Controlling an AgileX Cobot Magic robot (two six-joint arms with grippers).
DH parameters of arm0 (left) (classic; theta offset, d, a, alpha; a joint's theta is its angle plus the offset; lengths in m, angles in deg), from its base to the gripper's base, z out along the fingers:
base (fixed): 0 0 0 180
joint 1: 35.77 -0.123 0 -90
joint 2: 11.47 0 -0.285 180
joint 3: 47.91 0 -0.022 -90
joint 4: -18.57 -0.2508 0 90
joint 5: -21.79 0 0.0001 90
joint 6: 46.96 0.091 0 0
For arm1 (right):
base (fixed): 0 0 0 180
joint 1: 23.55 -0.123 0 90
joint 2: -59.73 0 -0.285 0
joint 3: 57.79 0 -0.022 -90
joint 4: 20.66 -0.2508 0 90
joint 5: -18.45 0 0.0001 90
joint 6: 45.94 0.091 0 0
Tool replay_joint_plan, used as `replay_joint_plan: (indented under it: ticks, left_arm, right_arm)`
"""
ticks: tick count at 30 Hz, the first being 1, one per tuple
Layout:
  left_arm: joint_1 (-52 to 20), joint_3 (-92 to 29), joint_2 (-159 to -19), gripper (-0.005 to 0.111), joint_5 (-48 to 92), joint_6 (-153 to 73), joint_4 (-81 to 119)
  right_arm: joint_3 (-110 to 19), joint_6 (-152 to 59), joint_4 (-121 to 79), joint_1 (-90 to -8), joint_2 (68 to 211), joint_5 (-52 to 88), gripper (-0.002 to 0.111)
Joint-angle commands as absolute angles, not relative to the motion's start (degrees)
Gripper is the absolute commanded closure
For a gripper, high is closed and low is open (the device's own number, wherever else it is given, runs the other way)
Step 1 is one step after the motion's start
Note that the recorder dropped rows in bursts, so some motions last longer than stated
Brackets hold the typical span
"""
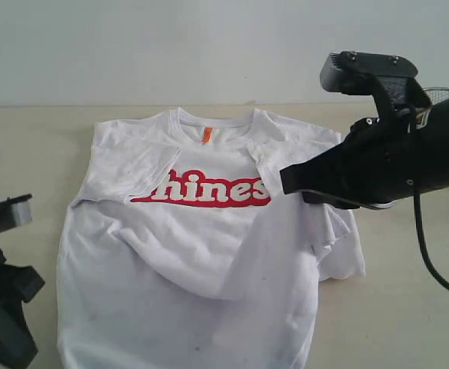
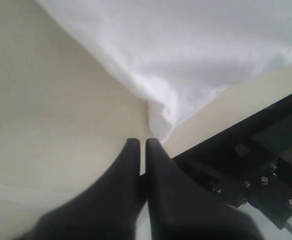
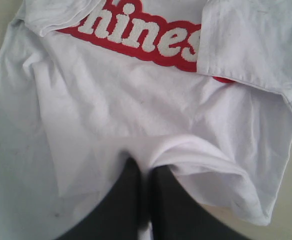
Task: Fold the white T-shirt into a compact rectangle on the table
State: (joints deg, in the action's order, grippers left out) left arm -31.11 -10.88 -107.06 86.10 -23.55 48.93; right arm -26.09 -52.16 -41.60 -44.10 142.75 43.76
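The white T-shirt (image 1: 209, 254) lies front up on the table (image 1: 24, 154), with both sleeves folded in over the red-outlined lettering (image 1: 205, 190) and the orange neck tag (image 1: 206, 135) showing. My right gripper (image 1: 284, 181) hovers over the shirt's right side. In the right wrist view this gripper (image 3: 147, 164) is shut on a raised fold of the shirt (image 3: 196, 157), which drapes away from the fingertips. My left gripper (image 2: 142, 142) is shut with nothing in it, low over the table (image 2: 46, 100). Its tips are just short of a shirt corner (image 2: 161, 122).
The left arm's black body (image 1: 1, 307) stands at the lower left, off the shirt. A wire-mesh basket (image 1: 444, 94) peeks out behind the right arm. Black framework (image 2: 266, 165) shows past the table's edge in the left wrist view.
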Motion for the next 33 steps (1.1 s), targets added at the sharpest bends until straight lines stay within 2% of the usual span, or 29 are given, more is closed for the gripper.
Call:
replay_joint_plan:
  ticks: [1, 4, 6, 12, 14, 25, 33]
  left_arm:
    - [-31.10, -4.97, -106.69, 0.102, 77.40, -23.29, 54.07]
    - [-31.10, -2.39, -106.69, 0.102, 74.58, -16.89, 60.01]
    - [-31.10, -1.58, -106.69, 0.096, 72.95, -14.34, 62.35]
    - [-31.10, -1.00, -106.69, 0.057, 71.29, -14.03, 63.08]
    - [-31.10, -1.00, -106.69, 0.050, 71.18, -15.84, 63.08]
    - [-31.10, -0.35, -115.91, 0.050, 70.78, -17.39, 64.63]
    - [-31.10, -0.35, -121.14, 0.050, 67.41, -9.02, 73.54]
  right_arm:
    - [-26.53, -52.28, -41.16, -44.11, 142.72, 43.26, 0.109]
    - [-26.53, -52.38, -41.16, -44.11, 142.72, 43.60, 0.109]
    - [-26.53, -52.64, -41.16, -44.11, 142.72, 43.89, 0.109]
    - [-26.53, -52.64, -41.16, -44.11, 142.72, 43.89, 0.109]
    - [-26.53, -52.64, -41.16, -44.11, 142.72, 43.89, 0.109]
    - [-26.53, -52.86, -41.16, -44.11, 142.72, 43.55, 0.109]
    - [-26.53, -53.26, -41.16, -44.11, 142.72, 43.45, 0.109]
